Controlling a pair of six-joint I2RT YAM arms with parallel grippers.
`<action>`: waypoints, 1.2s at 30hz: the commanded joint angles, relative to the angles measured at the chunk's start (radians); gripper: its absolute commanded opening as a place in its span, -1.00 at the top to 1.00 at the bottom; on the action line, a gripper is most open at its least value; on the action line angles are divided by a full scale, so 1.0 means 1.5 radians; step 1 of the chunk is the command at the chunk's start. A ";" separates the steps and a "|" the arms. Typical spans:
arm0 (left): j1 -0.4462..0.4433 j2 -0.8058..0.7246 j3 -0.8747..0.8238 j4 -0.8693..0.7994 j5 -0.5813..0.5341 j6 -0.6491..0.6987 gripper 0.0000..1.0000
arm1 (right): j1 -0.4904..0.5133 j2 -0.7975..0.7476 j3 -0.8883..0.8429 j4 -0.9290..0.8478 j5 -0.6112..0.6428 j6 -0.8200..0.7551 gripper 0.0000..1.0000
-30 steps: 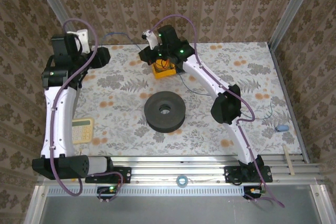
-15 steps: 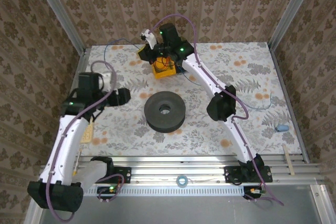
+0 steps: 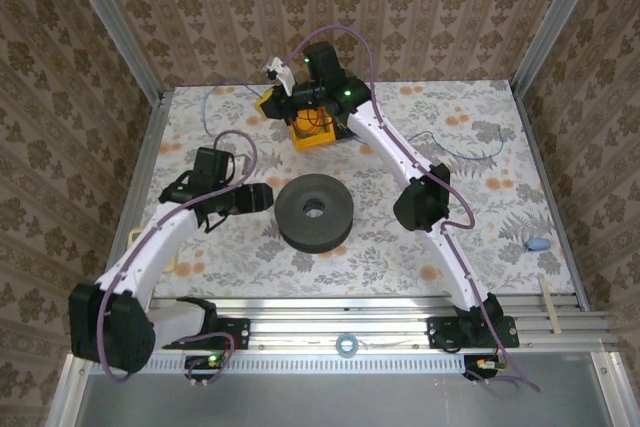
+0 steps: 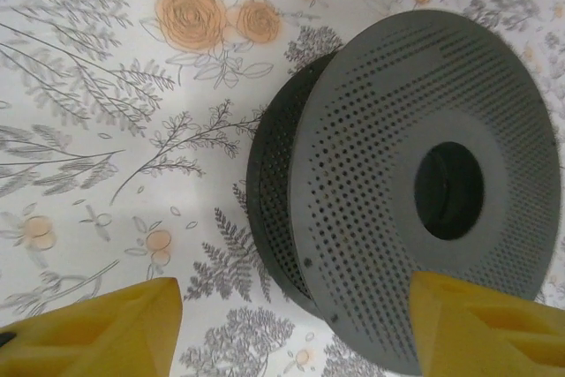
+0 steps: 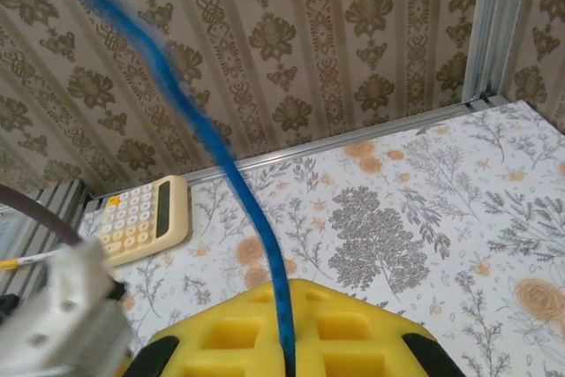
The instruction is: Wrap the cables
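Two arms work over the floral table (image 3: 480, 237).
Top view: left gripper (image 3: 262, 197) sits just beside the black spool (image 3: 314, 212); right gripper (image 3: 259, 106) is near the far edge, with the blue cable (image 3: 472, 155) looping right.
Left wrist: jaws apart, holding nothing, spool rim (image 4: 353, 174) between them.
Right wrist: jaws pinched shut on the blue cable (image 5: 250, 209); calculator (image 5: 141, 218) beyond.

Spool mid-counter, an arm on either side of it.
The spool (image 3: 314, 211) lies flat at the middle of the counter (image 3: 480, 217). The left fingers (image 3: 256, 197) sit just left of it. The right fingers (image 3: 259, 106) are behind it, near the back wall, with the cable (image 5: 243, 200) pinched between them. A calculator (image 5: 146, 216) lies at the counter's left, toward the front.
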 commanded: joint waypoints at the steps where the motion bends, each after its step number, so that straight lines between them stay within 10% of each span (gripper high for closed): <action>1: -0.010 0.046 -0.032 0.114 0.040 -0.029 -0.32 | 0.002 -0.012 0.012 -0.026 -0.027 -0.012 1.00; 14: -0.032 0.161 -0.060 0.288 0.095 -0.069 -0.03 | -0.002 -0.019 -0.004 -0.030 -0.021 -0.005 1.00; 24: -0.032 0.176 -0.070 0.312 0.109 -0.087 0.63 | -0.007 -0.021 -0.004 -0.027 -0.012 0.004 1.00; 36: -0.018 0.061 0.058 0.037 0.002 0.012 1.00 | -0.018 -0.035 -0.013 -0.015 -0.007 0.023 1.00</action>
